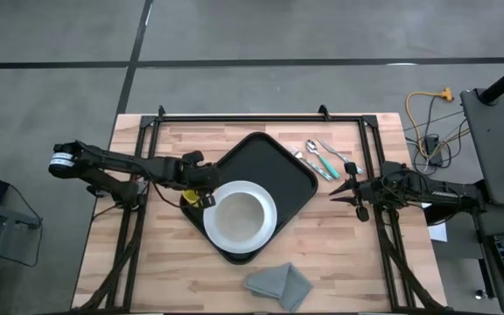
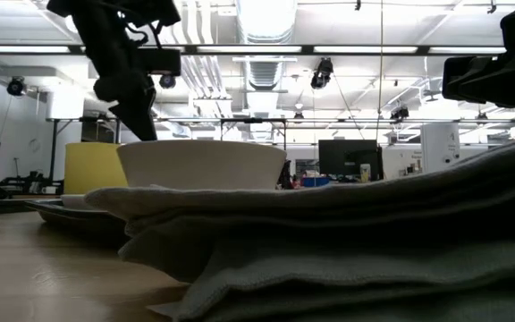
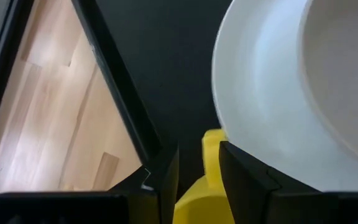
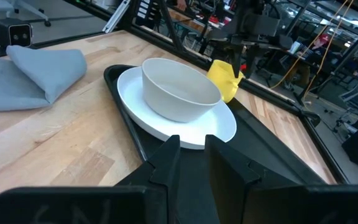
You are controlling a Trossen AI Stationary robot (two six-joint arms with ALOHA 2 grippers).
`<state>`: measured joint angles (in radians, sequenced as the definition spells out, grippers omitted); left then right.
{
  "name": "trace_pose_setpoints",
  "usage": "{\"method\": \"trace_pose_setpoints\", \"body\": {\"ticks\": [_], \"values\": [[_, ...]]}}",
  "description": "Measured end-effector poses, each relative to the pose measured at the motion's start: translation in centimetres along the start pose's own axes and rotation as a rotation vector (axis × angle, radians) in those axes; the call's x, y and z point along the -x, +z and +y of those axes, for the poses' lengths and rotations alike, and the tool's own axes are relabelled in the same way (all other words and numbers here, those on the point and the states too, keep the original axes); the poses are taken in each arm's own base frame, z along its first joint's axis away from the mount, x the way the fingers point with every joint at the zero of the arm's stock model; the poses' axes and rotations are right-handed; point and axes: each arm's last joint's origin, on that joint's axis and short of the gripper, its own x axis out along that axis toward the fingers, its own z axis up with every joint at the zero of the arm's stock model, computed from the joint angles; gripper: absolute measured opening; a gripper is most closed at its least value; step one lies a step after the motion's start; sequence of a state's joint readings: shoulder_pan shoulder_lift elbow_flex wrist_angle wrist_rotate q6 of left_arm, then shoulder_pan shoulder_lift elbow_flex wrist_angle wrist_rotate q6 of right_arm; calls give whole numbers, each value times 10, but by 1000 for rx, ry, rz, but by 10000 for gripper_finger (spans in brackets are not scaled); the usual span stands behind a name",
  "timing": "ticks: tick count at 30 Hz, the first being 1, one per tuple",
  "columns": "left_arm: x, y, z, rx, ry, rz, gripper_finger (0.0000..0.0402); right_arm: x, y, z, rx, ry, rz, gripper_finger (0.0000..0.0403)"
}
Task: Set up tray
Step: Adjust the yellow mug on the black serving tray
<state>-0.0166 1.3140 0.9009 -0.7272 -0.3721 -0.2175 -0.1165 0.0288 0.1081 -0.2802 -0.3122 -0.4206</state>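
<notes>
The black tray lies cornerwise in the middle of the table. On its near left part sits a white plate with a white bowl on it. My left gripper is at the tray's left edge, shut on a yellow cup beside the plate. In the low view the cup stands upright left of the bowl. Whether its base touches the tray is hidden. My right gripper waits at the table's right side, slightly open, nothing between its fingers. My left gripper pinches a narrow upright part of the yellow cup between its two fingers. Whether that part is wall or handle, I cannot tell. The fingers slant down from the table's left. The cup stands upright next to the plate's rim.
A spoon with a teal handle and two forks lie on the wood right of the tray's far corner. A folded grey cloth lies near the front edge. Black frame rails run along the table's far, left and right sides.
</notes>
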Motion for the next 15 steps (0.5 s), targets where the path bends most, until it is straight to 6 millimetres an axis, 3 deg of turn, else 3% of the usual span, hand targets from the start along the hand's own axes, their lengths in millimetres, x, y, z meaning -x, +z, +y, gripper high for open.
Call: {"method": "trace_pose_setpoints", "body": {"ticks": [15], "values": [[4, -10, 4, 30, 30, 126, 101, 0, 0, 0, 1, 0, 0, 68]]}}
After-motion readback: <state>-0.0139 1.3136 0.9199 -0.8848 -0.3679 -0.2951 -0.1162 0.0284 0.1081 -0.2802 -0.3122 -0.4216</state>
